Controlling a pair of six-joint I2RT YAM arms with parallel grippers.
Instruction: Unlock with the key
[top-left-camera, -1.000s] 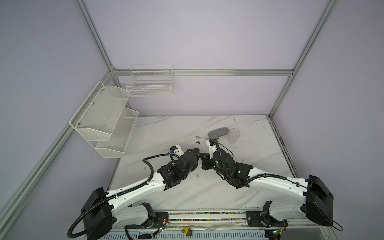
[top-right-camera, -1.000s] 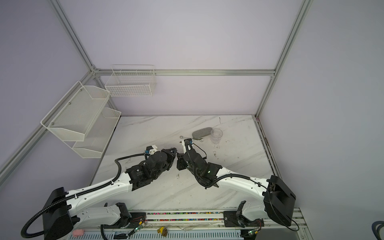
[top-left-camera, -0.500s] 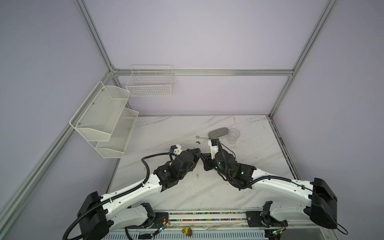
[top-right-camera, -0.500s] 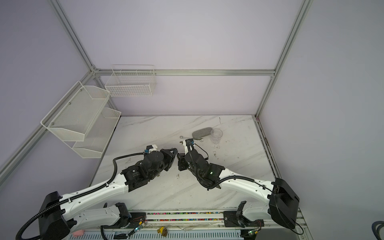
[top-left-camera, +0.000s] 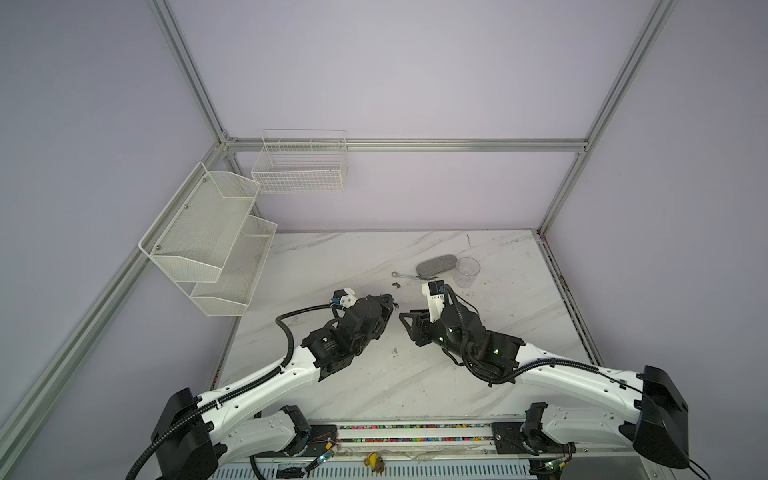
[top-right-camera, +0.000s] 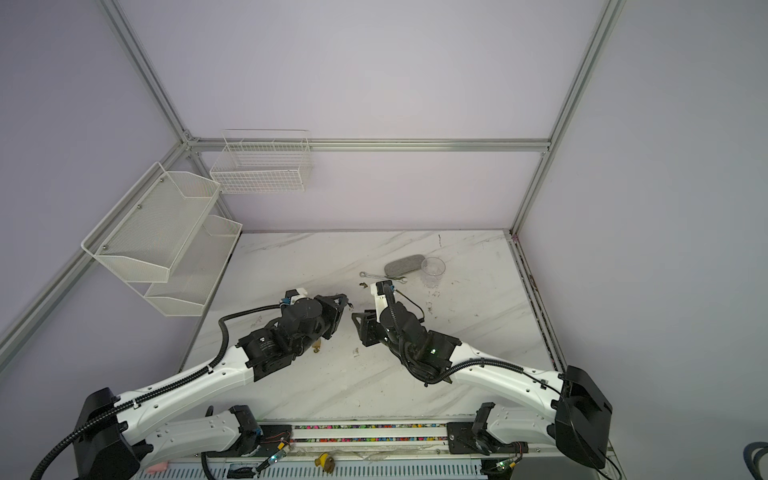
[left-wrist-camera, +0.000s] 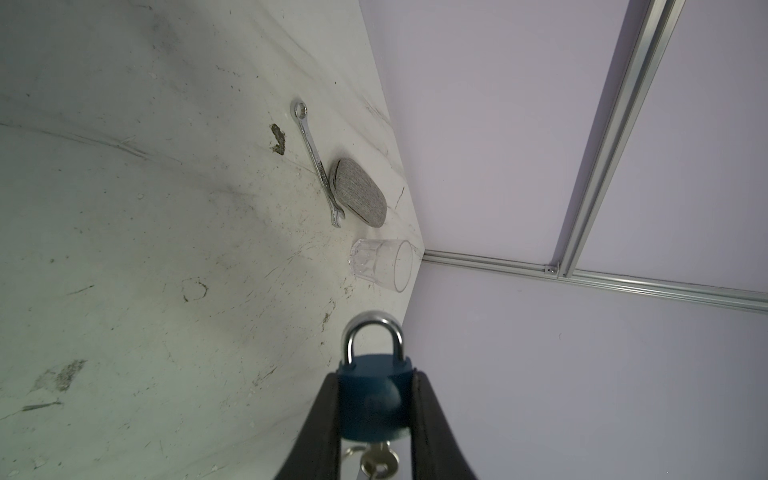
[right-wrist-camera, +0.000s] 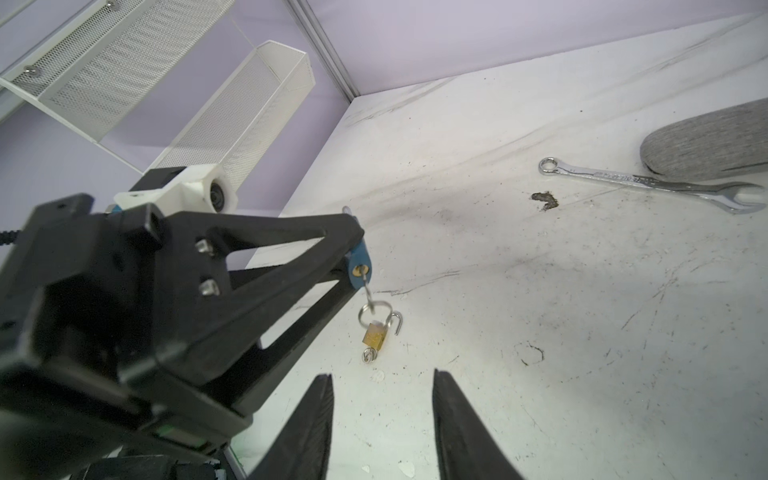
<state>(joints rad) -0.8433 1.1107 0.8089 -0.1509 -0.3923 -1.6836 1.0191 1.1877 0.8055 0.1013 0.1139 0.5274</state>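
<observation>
**Item 1, padlock** (left-wrist-camera: 372, 409). Blue body. The shackle (left-wrist-camera: 374, 332) is seated at both legs, so I judge it not yet unlocked. It is held clear of the table (top-left-camera: 332, 257), near the middle of the frame in both top views, where the arm mostly hides it.

**Item 2, left gripper** (left-wrist-camera: 374, 376). It pinches the padlock across the body's two sides. This leaves the shackle end and the keyway end both free. The hold probably braces the body so that it does not twist when the key turns. In a top view it sits just left of centre (top-left-camera: 388, 300).

**Item 3, key** (right-wrist-camera: 365, 282). It is seated in the keyway and juts out toward the opposite arm. A ring (right-wrist-camera: 374, 309) hangs from it, and beyond it is a small brass lock (right-wrist-camera: 375, 334) whose own shackle is swung open. This lock lies on the table.

**Item 4, right gripper** (right-wrist-camera: 382, 411). The jaws are spread with nothing between them. It is near the key but apart from it. In a top view it sits at centre (top-left-camera: 409, 321), facing the left gripper. I judge it placed to take the key's head and turn it. The dangling ring may make the head awkward to catch.

**Item 5, bystanders.** A wrench (top-left-camera: 405, 275), a grey case (top-left-camera: 436, 266) and a glass (top-left-camera: 467, 270) lie right of centre in the frame, well apart from both grippers. The wrench and case touch, and the glass stands just beside the case. None has a part in the task.
</observation>
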